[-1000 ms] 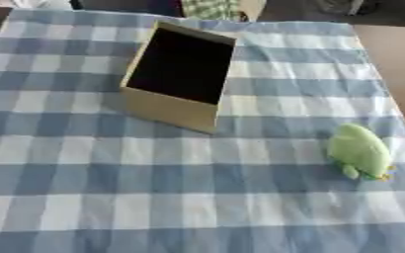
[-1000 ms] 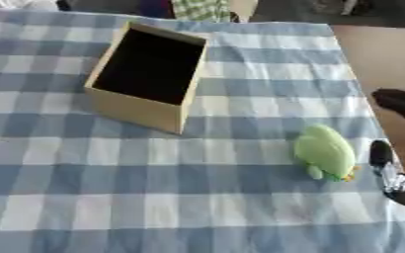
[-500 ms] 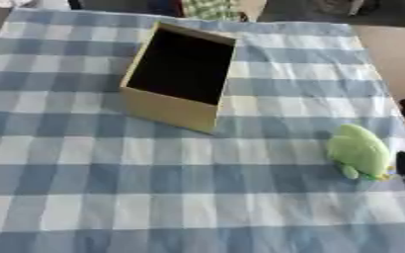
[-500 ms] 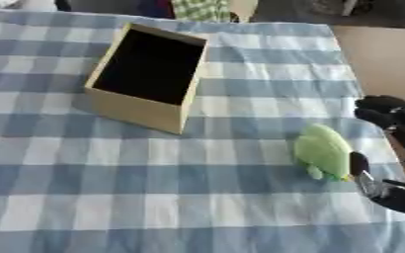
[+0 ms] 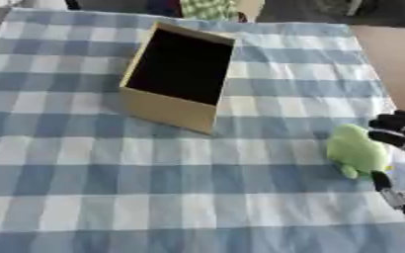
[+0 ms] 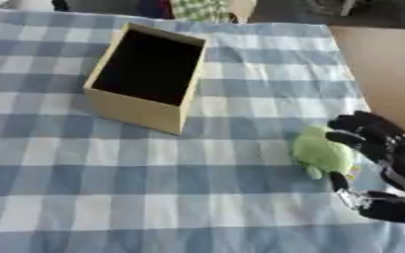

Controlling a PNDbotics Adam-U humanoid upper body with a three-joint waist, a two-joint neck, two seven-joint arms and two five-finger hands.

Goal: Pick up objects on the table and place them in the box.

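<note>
A light green soft toy [image 6: 320,154] lies on the blue-and-white checked cloth at the right side. My right hand [image 6: 384,153] comes in from the right edge, open, its black fingers just right of the toy's top and its thumb [image 6: 339,182] below the toy; it brackets the toy without closing on it. The open tan cardboard box [image 6: 147,76] stands up and left of the toy, dark inside with nothing visible in it. My left hand shows in neither view.
The checked cloth [image 5: 154,188] covers most of the table; bare brown tabletop [image 6: 383,64] shows at the upper right. Chair legs and a green checked item [image 5: 208,8] sit beyond the far edge.
My right hand has come in from the right edge and moved left, so that its fingers and thumb now stand around the green toy. The toy and box have not moved.
</note>
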